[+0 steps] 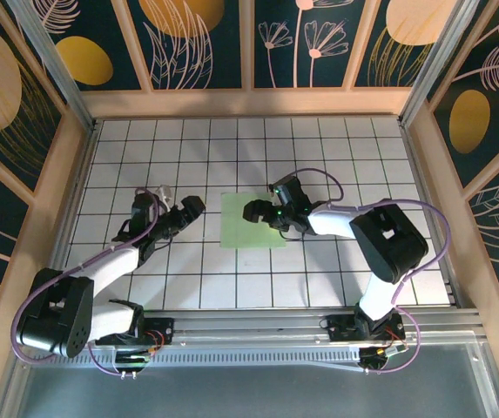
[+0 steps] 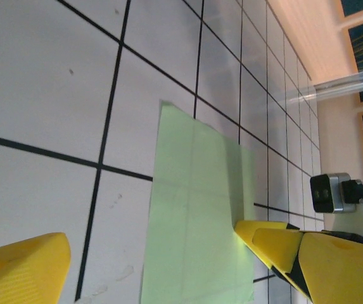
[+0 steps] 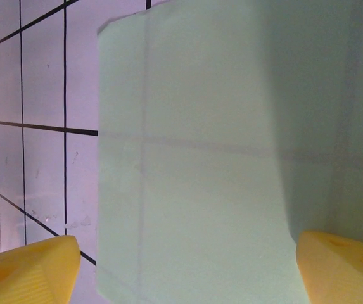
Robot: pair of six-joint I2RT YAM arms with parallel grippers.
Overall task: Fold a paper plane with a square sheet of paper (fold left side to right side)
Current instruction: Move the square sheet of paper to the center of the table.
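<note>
The square sheet of paper is pale green and lies flat on the white grid table, near the middle. The table's grid lines show faintly through it. My left gripper hovers just left of the sheet's left edge. In the left wrist view the left gripper is open, and one yellow fingertip sits low over the paper. My right gripper hangs over the sheet's right half. In the right wrist view the right gripper is open above the paper with nothing between its fingers. The paper plane is out of view.
Wooden-framed patterned walls close in the table at the back and on both sides. An aluminium rail with both arm bases runs along the near edge. The right arm's wrist shows beyond the paper in the left wrist view.
</note>
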